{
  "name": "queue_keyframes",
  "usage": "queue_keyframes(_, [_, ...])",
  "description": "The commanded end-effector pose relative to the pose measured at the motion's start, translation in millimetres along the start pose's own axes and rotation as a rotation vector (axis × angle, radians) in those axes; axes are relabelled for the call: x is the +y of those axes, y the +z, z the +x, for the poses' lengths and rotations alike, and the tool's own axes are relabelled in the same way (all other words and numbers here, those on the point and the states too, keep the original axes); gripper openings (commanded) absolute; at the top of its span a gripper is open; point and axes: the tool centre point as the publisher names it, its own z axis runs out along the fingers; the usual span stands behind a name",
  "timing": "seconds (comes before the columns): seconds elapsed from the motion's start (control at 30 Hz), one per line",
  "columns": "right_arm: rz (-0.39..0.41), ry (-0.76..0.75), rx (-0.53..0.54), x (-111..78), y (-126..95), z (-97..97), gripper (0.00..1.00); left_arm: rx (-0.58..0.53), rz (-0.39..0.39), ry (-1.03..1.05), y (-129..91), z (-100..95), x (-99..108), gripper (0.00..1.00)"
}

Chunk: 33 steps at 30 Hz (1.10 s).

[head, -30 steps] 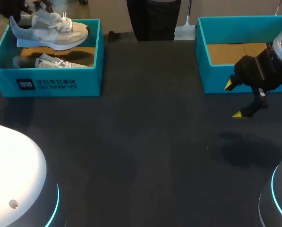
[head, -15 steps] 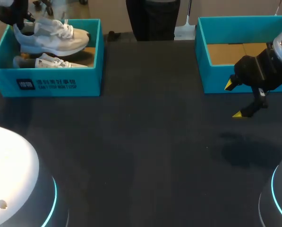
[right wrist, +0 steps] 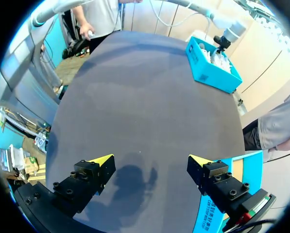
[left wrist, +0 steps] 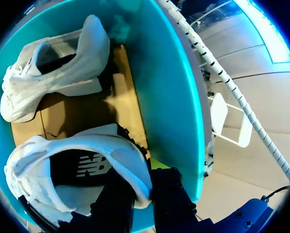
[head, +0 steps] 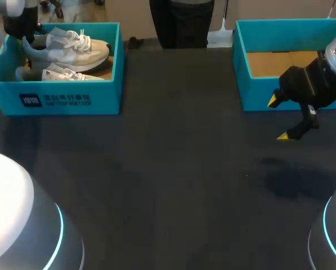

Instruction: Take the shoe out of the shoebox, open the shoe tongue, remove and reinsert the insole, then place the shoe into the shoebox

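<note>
Two grippers, only one loaded. Right gripper (head: 278, 118) is nearest. Its yellow tips are wide apart with nothing between them, and it hangs above the dark table (head: 173, 169), well apart from the shoebox (head: 72, 100). The empty teal box (head: 239, 62) is also well apart from the shoebox, across the table from it.

Farther back, inside the shoebox, the left gripper (left wrist: 142, 177) is clamped on the heel collar of the white sneaker (left wrist: 81, 165), one finger inside the opening and one outside. That sneaker sits within the shoebox walls, heel end close to the side wall and toe toward the opposite wall. Cannot tell if its sole touches the shoebox floor. The second sneaker (left wrist: 57, 73) lies on the cardboard floor of the shoebox, near the held one.

Handling, as a guess: the sneaker is light, with a soft upper and a flexible sole. The heel counter is the stiffest place to grip, so this hold looks sound. Held by the heel alone, the toe will likely droop and swing. Loose laces could snag.

In the way: the shoebox wall is just beside the gripped heel, so the sneaker needs lowering clear of it. The second sneaker is close enough to get nudged.
</note>
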Motion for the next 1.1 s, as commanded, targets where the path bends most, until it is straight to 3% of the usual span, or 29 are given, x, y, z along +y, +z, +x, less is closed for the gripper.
queue_keyframes(0.03, [0.004,0.001,-0.001,0.5,0.9,0.1,1.00,-0.017,0.032,0.008,8.1,2.5,13.7,0.00])
queue_keyframes(0.37, [0.004,0.001,-0.001,0.5,0.9,0.1,1.00,-0.029,0.064,0.043,16.9,-0.7,12.6,0.00])
queue_keyframes(0.47, [0.004,0.001,-0.001,0.5,0.9,0.1,1.00,-0.028,0.069,0.059,17.8,-3.7,10.2,0.23])
queue_keyframes(0.63, [0.004,0.001,-0.001,0.5,0.9,0.1,1.00,-0.025,0.070,0.073,19.1,-6.4,9.3,0.35])
queue_keyframes(0.7, [0.004,0.001,-0.001,0.5,0.9,0.1,1.00,-0.025,0.072,0.074,17.8,-6.1,8.4,0.48])
queue_keyframes(0.73, [0.004,0.001,-0.001,0.5,0.9,0.1,1.00,-0.026,0.072,0.074,15.8,-5.7,7.6,0.55])
queue_keyframes(0.83, [0.004,0.001,-0.001,0.5,0.9,0.1,1.00,-0.038,0.065,0.075,5.8,-4.6,4.8,0.98])
queue_keyframes(1.1, [0.004,0.001,-0.001,0.5,0.9,0.1,1.00,-0.104,0.055,0.067,-27.2,-2.6,-3.8,1.00])
